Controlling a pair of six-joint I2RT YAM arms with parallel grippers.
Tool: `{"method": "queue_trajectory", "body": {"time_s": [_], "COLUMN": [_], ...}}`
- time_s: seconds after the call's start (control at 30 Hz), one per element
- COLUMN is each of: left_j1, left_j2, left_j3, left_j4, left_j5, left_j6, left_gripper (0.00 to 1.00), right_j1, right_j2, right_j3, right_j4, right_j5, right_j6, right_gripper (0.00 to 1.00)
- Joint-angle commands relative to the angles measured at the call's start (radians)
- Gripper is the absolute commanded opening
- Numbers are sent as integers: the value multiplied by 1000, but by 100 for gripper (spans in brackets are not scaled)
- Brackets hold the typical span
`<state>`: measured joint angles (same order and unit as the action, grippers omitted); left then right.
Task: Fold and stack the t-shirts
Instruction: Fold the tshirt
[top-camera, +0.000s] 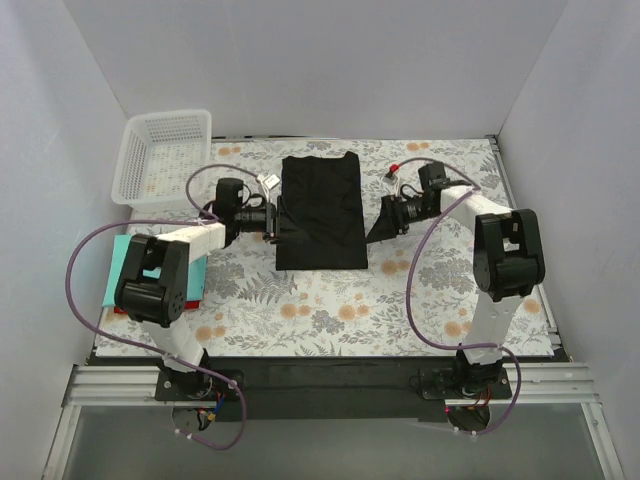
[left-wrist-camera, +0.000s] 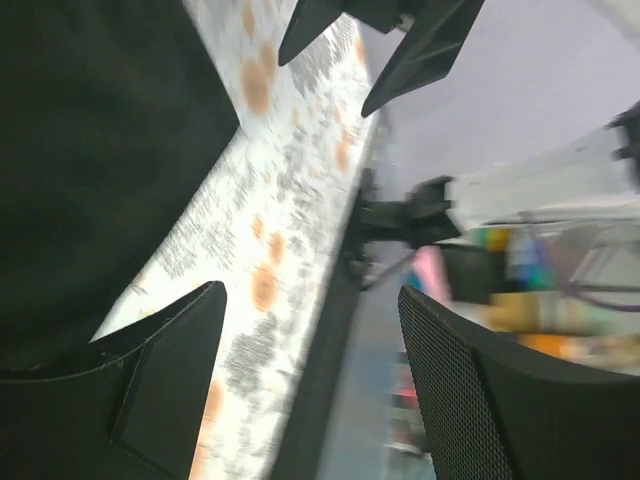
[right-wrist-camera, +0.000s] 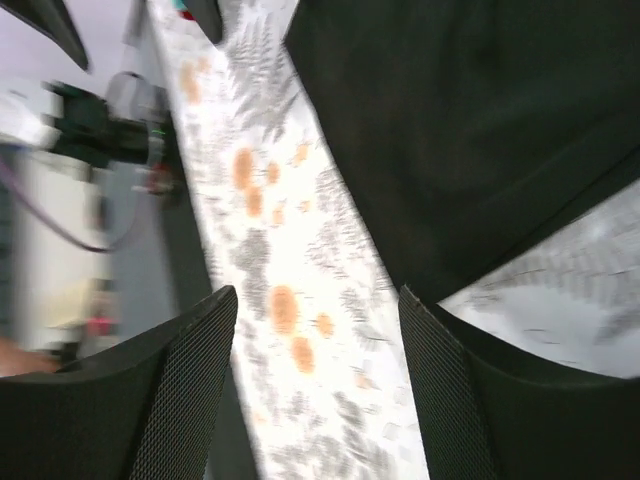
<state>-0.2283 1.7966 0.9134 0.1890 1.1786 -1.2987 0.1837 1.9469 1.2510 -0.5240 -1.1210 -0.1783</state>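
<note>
Two shirts sit nearest, at the left edge of the surface (top-camera: 330, 300): teal t-shirt (top-camera: 125, 262) on top of a red t-shirt (top-camera: 122, 309), both largely hidden under the left arm (top-camera: 150, 280).

Mid-surface: left claw (left-wrist-camera: 310, 295) and right claw (right-wrist-camera: 318, 295) point inward at each other, with the black t-shirt (top-camera: 320, 210) between them.

Left claw: open, nothing in the gap, only floral print. Black cloth fills one side of its wrist view and one finger (left-wrist-camera: 170, 390) sits at the shirt's edge. Touching or just overlapping, can't tell. From above it's right at the shirt's left edge, lower half.

Right claw: also open and empty, floral surface in the gap. The shirt's edge runs just beside one finger (right-wrist-camera: 500, 400). From above, a dark triangular bit sits at its tip, just off the shirt's lower right edge. Cloth or finger, can't tell.

Black t-shirt lies flat at centre as a narrow rectangle, long side running near-to-far.

Far left corner: white basket (top-camera: 165, 155), just beyond the teal t-shirt.
</note>
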Motion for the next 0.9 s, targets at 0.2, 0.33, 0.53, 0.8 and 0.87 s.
{"method": "queue_trajectory", "body": {"time_s": [0.2, 0.33, 0.53, 0.8, 0.87], "left_j1": [9, 9, -16, -55, -68], "left_j2": [-364, -372, -280, -191, -175], "left_j3": [-36, -74, -82, -99, -103], "left_j4": [-352, -388, -493, -464, -451], "left_j5": [-257, -244, -249, -316, -320], "left_j6": [1202, 1479, 1719, 1788, 1787], "left_gripper": [59, 49, 47, 48, 48], "right_j1": [138, 278, 388, 396, 396], "right_j2": [-190, -255, -258, -212, -210], "right_j3": [97, -48, -163, -209, -219], "right_j4": [-87, 17, 177, 223, 231], "right_j5": [483, 642, 756, 783, 788], "right_j6": [-559, -722, -826, -851, -862], "right_gripper": [61, 57, 54, 51, 50]}}
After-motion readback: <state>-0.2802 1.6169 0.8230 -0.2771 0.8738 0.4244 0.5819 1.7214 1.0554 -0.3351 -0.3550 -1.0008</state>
